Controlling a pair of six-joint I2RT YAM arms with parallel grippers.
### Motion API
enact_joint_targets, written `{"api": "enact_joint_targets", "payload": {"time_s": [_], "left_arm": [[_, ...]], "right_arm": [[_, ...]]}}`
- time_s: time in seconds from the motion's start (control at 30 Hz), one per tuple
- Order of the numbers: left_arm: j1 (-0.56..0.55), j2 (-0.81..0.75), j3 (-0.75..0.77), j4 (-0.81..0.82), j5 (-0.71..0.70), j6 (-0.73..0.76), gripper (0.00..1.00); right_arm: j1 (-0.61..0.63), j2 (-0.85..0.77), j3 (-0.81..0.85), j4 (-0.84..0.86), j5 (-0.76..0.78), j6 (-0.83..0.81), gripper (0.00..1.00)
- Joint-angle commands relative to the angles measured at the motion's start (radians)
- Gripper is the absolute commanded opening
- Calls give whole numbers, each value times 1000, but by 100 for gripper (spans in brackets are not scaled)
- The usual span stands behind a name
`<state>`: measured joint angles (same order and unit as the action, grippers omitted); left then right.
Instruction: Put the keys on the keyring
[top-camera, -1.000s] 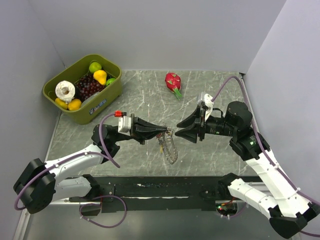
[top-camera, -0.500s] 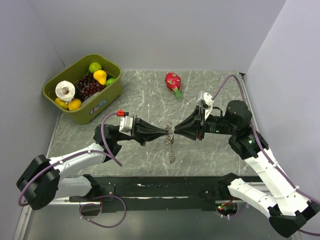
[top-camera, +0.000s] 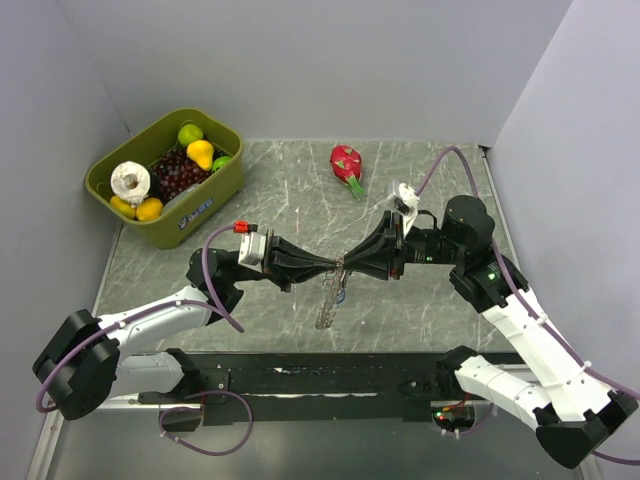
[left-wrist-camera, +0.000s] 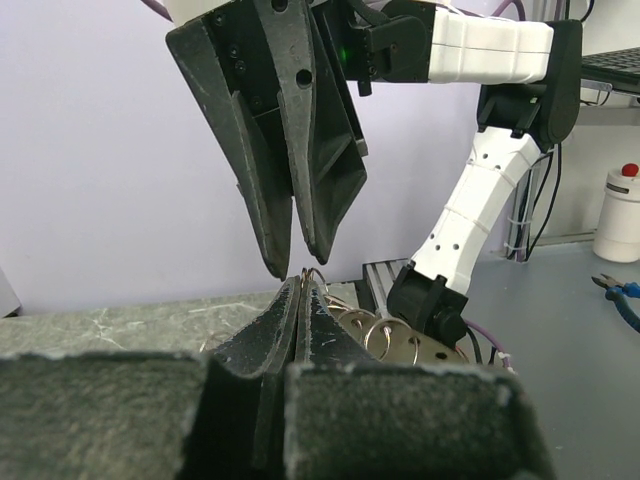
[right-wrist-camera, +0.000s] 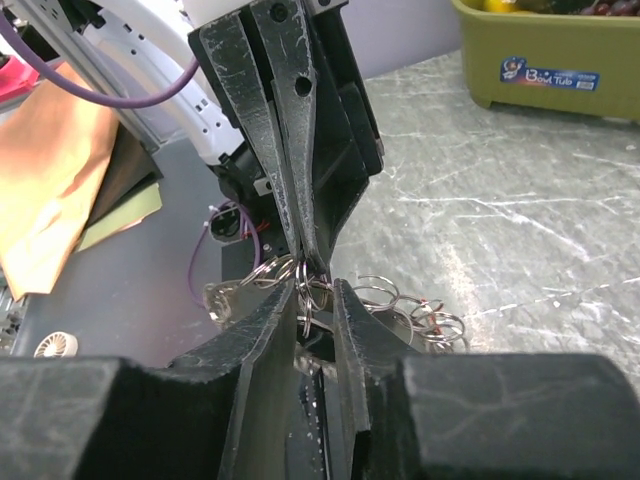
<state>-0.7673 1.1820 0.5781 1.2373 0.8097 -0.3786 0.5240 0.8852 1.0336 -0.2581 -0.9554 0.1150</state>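
The keyring (top-camera: 328, 300) hangs in the air over the table's front middle, a long hoop with a beaded rim. My left gripper (top-camera: 337, 266) is shut on its top, and thin wire shows at the pinched tips (left-wrist-camera: 300, 282). My right gripper (top-camera: 349, 266) meets it tip to tip from the right. In the right wrist view its jaws (right-wrist-camera: 313, 292) stand narrow and are not yet shut on a bunch of small coils of the keyring (right-wrist-camera: 312, 305). More coils (right-wrist-camera: 440, 322) trail to the right. One of the keys (right-wrist-camera: 228, 297), flat and silver, dangles to the left.
An olive bin (top-camera: 215, 195) full of fruit stands at the back left. A pink dragon fruit (top-camera: 347, 163) lies at the back middle. Grey walls close in both sides, and the black arm base rail (top-camera: 330, 378) runs along the near edge.
My right gripper has moved left to my left gripper's tips and narrowed its jaws around the coils. The hoop has swung from hanging nearly straight down to slanting left.
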Motion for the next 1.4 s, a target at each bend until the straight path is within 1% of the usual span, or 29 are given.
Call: {"api": "enact_joint_targets", "payload": {"time_s": [0.0,0.1,0.13,0.2,0.23,0.33,0.4,0.5,0.53,0.63,0.8,0.87,0.9,0.97,1.0,1.07,1.1,1.27,1.37], "left_arm": [[-3,-10,52,96,9,3,1],[-1,-7,54,100,13,-3,1],[-3,-7,54,102,13,-3,1],[-3,-9,52,102,8,-2,1],[-3,-9,52,102,6,-2,1],[-3,-10,57,96,8,0,1],[-3,-7,62,94,13,-3,1],[-3,2,65,106,20,-14,1],[-3,8,66,108,20,-17,1],[-3,10,69,100,23,-14,1],[-3,14,72,97,43,-23,1],[-3,10,72,91,42,-20,1],[-3,8,72,87,43,-20,1],[-1,4,71,80,43,-14,1],[-1,2,71,80,42,-13,1],[-3,-1,69,77,37,-13,1],[-3,-2,69,77,36,-10,1],[-3,-12,83,33,49,15,1],[-3,-30,118,-109,63,79,2]], "right_arm": [[7,1,-1,20,-20,-11,31],[7,6,-10,33,-39,-6,34],[7,5,-13,34,-39,-3,38],[7,6,-14,37,-42,-3,43],[7,8,-15,39,-46,-5,47],[5,9,-21,36,-45,-6,50],[7,12,-24,33,-39,-8,49],[8,14,-33,37,-31,-5,45],[7,15,-35,45,-28,0,41],[7,26,-32,54,-32,11,38],[8,6,-33,80,-13,20,37],[7,-2,-33,89,-5,21,33],[7,-2,-33,91,-9,23,26],[8,1,-29,86,-11,20,18],[8,6,-29,85,-19,20,12],[8,9,-26,74,-20,8,3],[8,11,-24,59,-20,3,0],[7,5,-6,13,-2,-40,0],[7,4,20,-42,18,-81,0]]}}
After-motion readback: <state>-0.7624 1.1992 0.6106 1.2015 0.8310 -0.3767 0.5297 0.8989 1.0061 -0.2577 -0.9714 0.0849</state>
